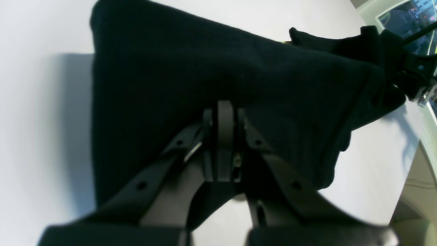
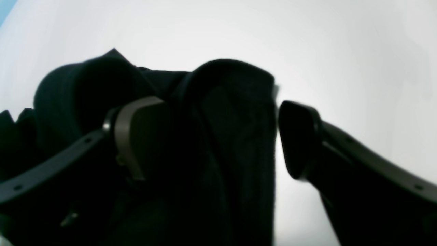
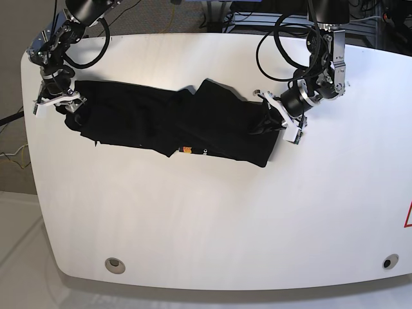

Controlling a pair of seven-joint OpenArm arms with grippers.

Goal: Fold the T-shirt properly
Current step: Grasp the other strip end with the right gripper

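- Stretching across the white table [image 3: 212, 225], the black T-shirt [image 3: 161, 122] lies lengthwise.
- Left gripper [image 3: 283, 119] hovers shut above one end; right gripper [image 3: 61, 100] straddles the other, fingers apart.
- Best closing before lifting evenly.

A white table [image 3: 212, 212] fills the frame; two round holes [image 3: 114, 263] sit near its lower corners, cables [image 3: 13, 158] at left.

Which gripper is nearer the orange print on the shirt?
Left. The left gripper is shut above the T-shirt at the end closer to the orange print; the right gripper stands open around the far end.
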